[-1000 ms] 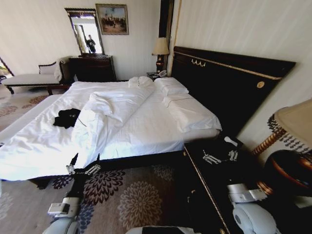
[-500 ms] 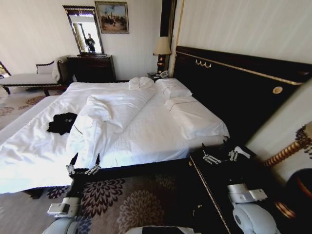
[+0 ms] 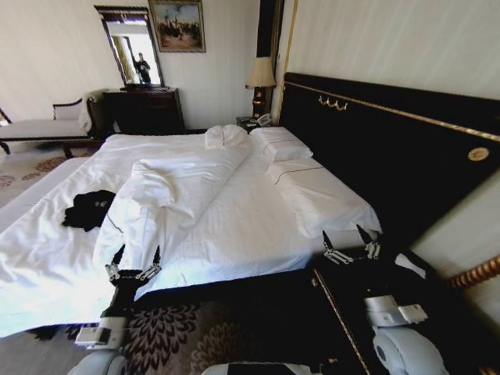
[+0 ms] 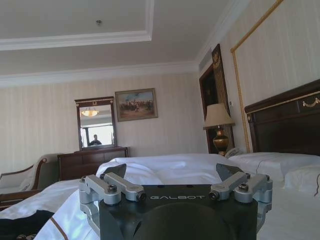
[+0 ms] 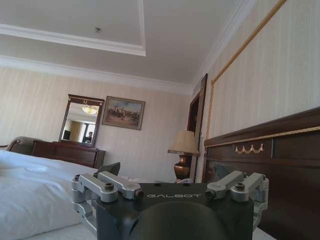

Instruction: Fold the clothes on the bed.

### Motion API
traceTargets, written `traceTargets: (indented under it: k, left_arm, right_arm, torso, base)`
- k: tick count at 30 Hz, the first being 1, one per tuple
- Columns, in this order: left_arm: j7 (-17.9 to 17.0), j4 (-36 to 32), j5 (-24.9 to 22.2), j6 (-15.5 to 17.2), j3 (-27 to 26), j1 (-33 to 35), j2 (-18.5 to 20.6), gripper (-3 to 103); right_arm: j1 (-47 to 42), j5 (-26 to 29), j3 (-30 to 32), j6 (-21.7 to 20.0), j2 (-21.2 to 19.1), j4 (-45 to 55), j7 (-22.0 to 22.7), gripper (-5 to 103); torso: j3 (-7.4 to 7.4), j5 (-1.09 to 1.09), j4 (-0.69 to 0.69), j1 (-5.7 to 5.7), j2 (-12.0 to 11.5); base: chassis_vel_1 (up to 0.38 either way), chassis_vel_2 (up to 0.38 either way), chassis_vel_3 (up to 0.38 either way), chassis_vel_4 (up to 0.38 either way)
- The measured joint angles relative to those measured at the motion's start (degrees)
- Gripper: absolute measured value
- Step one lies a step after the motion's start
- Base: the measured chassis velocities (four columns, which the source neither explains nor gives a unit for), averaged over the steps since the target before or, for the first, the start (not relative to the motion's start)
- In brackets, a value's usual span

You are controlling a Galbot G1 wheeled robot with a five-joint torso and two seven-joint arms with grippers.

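Two grippers stood raised and apart at the near edge of the large double bed (image 3: 234, 211) with its white duvet and tall dark wooden headboard trimmed in gold. The left gripper (image 3: 134, 256) hung over the near edge of the mattress, its two dark fingers spread wide with nothing between them; its wrist view showed the same splayed metal linkages (image 4: 175, 187) over the white cover. The right gripper (image 3: 348, 238) sat near the bed's corner by the headboard, fingers likewise parted and empty, just above a dark wooden bedside cabinet (image 3: 367, 312).

The small black short-sleeved T-shirt (image 3: 88, 209) lay crumpled in a soft heap on the flat white sheet toward the bed's left side, well apart from both grippers. Between it and the middle of the bed a thick fold of duvet (image 3: 168, 195) ran as a rumpled ridge from the pillows toward the near edge. Plump white pillows (image 3: 316, 195) lined the headboard side.

Patterned floral carpet (image 3: 180, 328) lay in front of the bed's near edge, beside the left arm. Beyond the far side stood a dark wooden dresser with a framed mirror (image 3: 133, 78), a white-cushioned bench (image 3: 39, 129) and a lamp with a cream shade (image 3: 260, 78).
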Motion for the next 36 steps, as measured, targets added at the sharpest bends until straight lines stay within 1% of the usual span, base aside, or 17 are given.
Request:
traceTargets:
  k: [5, 11, 21, 27, 31, 33, 35, 36]
  left_arm:
    - [0.0, 0.1, -0.1, 0.0, 0.0, -0.2, 0.1, 100]
    - [0.0, 0.3, -0.3, 0.0, 0.0, -0.5, 0.2, 100]
    - [0.0, 0.7, -0.5, 0.0, -0.1, -0.8, 0.3, 100]
    - [0.0, 1.2, -0.4, 0.0, 0.0, -1.0, 0.3, 100]
    - [0.0, 1.4, -0.3, 0.0, 0.0, -1.1, 0.3, 100]
    - [0.0, 1.6, -0.3, 0.0, 0.0, -1.1, 0.3, 100]
    - [0.1, 1.7, -0.3, 0.0, 0.1, -1.2, 0.3, 100]
    - [0.1, 1.7, -0.3, 0.0, 0.1, -1.2, 0.3, 100]
  right_arm:
    - [0.1, 0.2, 0.0, 0.3, -0.4, -0.1, -0.1, 100]
    - [0.2, 0.4, -0.1, 0.4, -0.7, -0.3, -0.3, 100]
    - [0.7, 0.4, -0.4, 0.5, -0.7, -1.0, -0.2, 100]
    - [1.0, 0.4, -0.8, 1.2, -0.4, -1.5, -0.3, 100]
    - [1.1, 0.3, -0.9, 1.3, -0.3, -1.8, -0.3, 100]
    - [1.2, 0.1, -1.0, 1.3, -0.2, -1.9, -0.3, 100]
    - [1.3, -0.4, -1.0, 1.3, -0.1, -2.1, -0.3, 100]
    - [1.3, -0.4, -1.0, 1.3, -0.1, -2.1, -0.3, 100]
  torso:
    - [0.0, 0.0, 0.01, 0.0, 0.0]
    - [0.0, 0.0, 0.0, 0.0, 0.0]
    - [-0.01, 0.01, 0.0, -0.02, 0.0]
    - [-0.01, -0.03, 0.0, -0.02, 0.0]
    - [-0.01, -0.04, 0.0, -0.02, 0.0]
    - [-0.01, -0.02, 0.02, -0.02, 0.0]
    - [0.0, 0.06, 0.01, -0.01, 0.0]
    - [0.0, 0.06, 0.01, -0.01, 0.0]
  base:
    - [0.074, 0.199, -0.077, -0.194]
    - [0.206, 0.228, -0.184, -0.245]
    - [0.338, 0.305, -0.336, -0.311]
    - [0.303, 0.293, -0.313, -0.294]
    - [0.126, 0.101, -0.075, -0.147]
    - [0.068, 0.014, -0.005, -0.031]
    - [-0.018, -0.021, 0.055, 0.028]
    - [-0.026, -0.021, 0.055, 0.036]
